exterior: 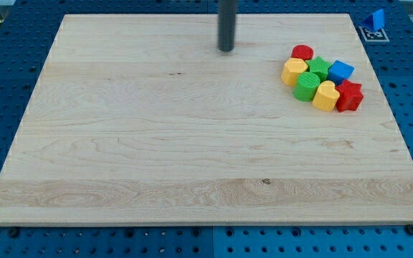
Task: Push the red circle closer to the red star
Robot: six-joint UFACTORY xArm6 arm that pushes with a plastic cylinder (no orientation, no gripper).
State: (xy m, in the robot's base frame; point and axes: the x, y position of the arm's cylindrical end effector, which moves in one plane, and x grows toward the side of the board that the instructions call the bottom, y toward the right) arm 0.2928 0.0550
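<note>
The red circle (302,51) lies at the top of a tight cluster of blocks at the view's upper right. The red star (349,96) lies at the cluster's lower right end, apart from the circle with other blocks between them. My tip (226,49) rests on the board near the view's top centre, well to the left of the red circle and clear of all blocks.
The cluster also holds a yellow block (293,72), a green star (318,67), a blue cube (340,71), a green round block (307,86) and a yellow heart (325,95). A blue marker block (376,19) stands off the wooden board (156,143) at the top right.
</note>
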